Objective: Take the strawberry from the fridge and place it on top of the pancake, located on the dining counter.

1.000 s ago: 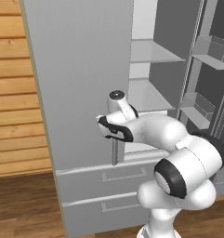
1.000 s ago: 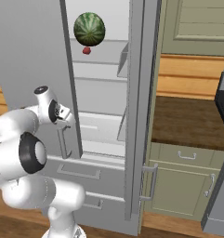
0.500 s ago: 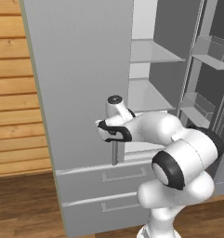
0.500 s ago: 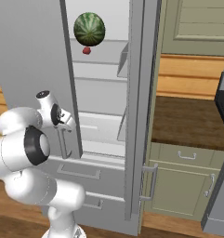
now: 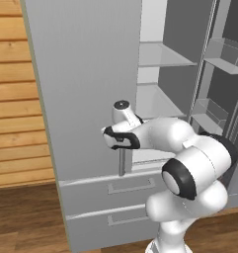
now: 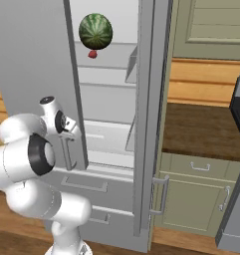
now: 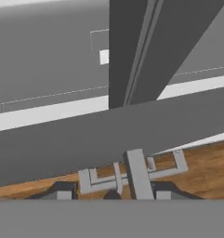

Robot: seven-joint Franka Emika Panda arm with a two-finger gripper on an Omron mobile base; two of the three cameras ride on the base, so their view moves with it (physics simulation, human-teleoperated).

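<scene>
Strawberry (image 6: 92, 54) sits on the fridge's (image 5: 86, 74) upper shelf, tucked just under the striped watermelon (image 6: 95, 31), well above the gripper (image 6: 67, 130). Left of the open interior, the gripper is at the upper end of the left door's bar handle (image 5: 121, 162); whether its fingers are closed on the bar I cannot tell. To do this step well, I judge the door should be swung wide, then the hand freed and raised to that shelf, coming at the fruit from below the watermelon.
</scene>
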